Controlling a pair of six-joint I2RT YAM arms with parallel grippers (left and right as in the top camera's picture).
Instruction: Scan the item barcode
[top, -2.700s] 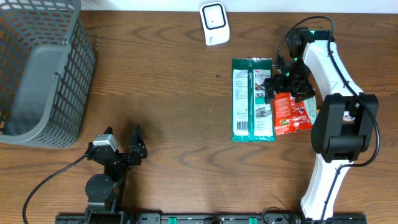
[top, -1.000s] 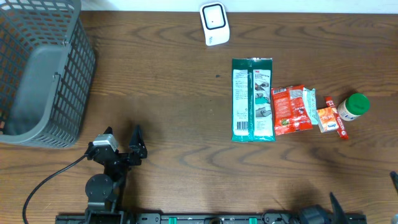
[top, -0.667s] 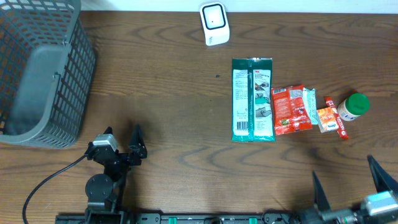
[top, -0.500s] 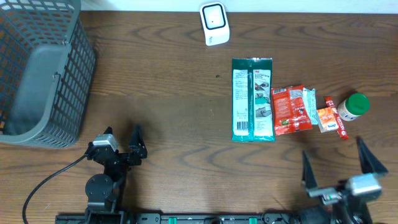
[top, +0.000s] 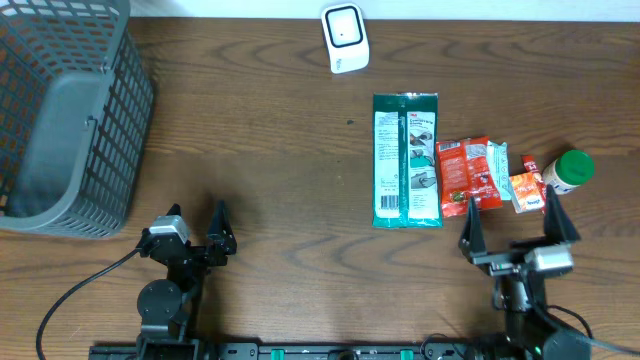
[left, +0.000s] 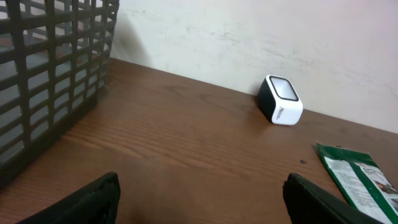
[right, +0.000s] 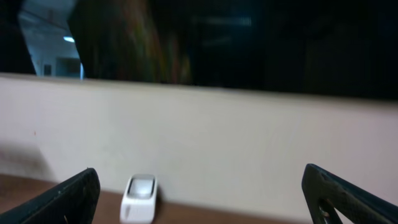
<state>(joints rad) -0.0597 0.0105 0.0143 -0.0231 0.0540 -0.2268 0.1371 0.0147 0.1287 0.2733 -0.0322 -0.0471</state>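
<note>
The white barcode scanner (top: 345, 38) stands at the table's far edge; it also shows in the left wrist view (left: 281, 99) and the right wrist view (right: 140, 198). A green-and-white packet (top: 406, 160) lies flat right of centre, its corner visible as a green-edged packet (left: 364, 180). Beside it lie a red packet (top: 468, 176), small sachets (top: 525, 190) and a green-capped bottle (top: 570, 170). My right gripper (top: 512, 225) stands open just in front of these items, holding nothing. My left gripper (top: 197, 225) stands open and empty at the front left.
A grey plastic basket (top: 70, 120) fills the back left corner, seen also as a grid wall (left: 50, 68). A pale wall runs behind the table's far edge. A black rail lies along the front edge.
The right arm, earlier over the red packet and then almost out of sight, has come in from the bottom right and now stands just in front of the items. The left arm has not moved.
</note>
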